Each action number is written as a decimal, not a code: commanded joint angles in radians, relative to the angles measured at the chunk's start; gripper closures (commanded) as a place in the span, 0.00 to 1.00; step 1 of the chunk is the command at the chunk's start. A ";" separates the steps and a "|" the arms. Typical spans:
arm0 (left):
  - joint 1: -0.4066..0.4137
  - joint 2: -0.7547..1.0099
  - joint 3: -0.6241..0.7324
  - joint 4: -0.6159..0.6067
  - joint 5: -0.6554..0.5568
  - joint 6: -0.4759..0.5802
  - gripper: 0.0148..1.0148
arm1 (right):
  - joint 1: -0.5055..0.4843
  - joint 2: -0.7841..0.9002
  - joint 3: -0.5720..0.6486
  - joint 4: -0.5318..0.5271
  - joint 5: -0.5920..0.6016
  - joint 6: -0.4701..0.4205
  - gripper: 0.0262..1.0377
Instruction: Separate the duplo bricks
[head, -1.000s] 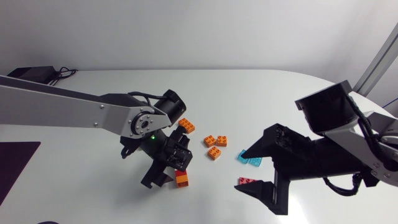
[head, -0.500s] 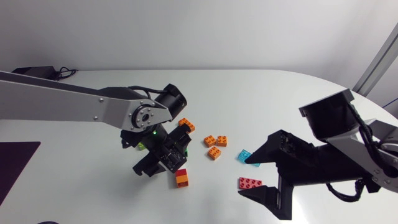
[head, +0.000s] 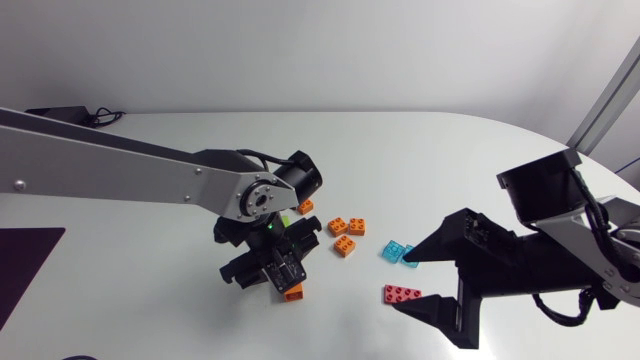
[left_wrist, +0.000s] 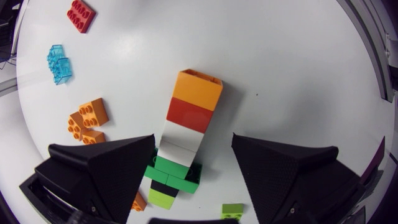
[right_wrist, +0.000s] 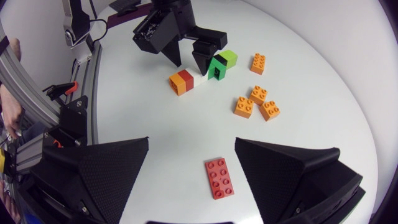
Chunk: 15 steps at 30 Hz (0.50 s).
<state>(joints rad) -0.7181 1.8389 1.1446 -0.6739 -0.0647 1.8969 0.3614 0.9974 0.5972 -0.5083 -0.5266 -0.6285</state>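
A stack of duplo bricks (left_wrist: 186, 127) lies flat on the white table: orange end, then red, white, green, black and lime. My left gripper (left_wrist: 194, 140) hangs over it, open, one finger on each side of the white and green part, with a gap on both sides. In the head view the left gripper (head: 268, 272) hides most of the stack, and only the orange end (head: 292, 292) and a bit of the lime end show. My right gripper (head: 402, 282) stands open at the right, away from the stack. From the right wrist view the stack (right_wrist: 193, 78) lies far ahead, under the left gripper (right_wrist: 180, 37).
A flat red brick (head: 401, 294) and two clear cyan bricks (head: 398, 252) lie near the right gripper's fingertips. Three orange bricks (head: 345, 234) sit mid-table, and another orange one (head: 304, 206) lies behind the left gripper. A loose lime brick (right_wrist: 227, 58) rests by the stack's green end.
The left gripper has swung round and shifted right, and now straddles the stack. The right arm has drawn back a little to the right. No brick has moved.
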 joint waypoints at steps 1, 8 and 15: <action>0.012 0.033 0.015 -0.009 -0.012 0.054 0.16 | -0.009 0.017 -0.028 0.007 -0.012 -0.020 0.04; -0.007 0.060 0.032 0.000 -0.012 0.054 0.49 | -0.019 0.021 -0.030 0.008 -0.016 -0.027 0.04; -0.018 0.071 0.035 -0.001 -0.012 0.036 0.74 | -0.021 0.015 -0.039 0.008 -0.018 -0.028 0.04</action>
<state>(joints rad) -0.7288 1.8782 1.1545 -0.6739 -0.0757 1.9179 0.3466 1.0050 0.5858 -0.5014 -0.5392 -0.6441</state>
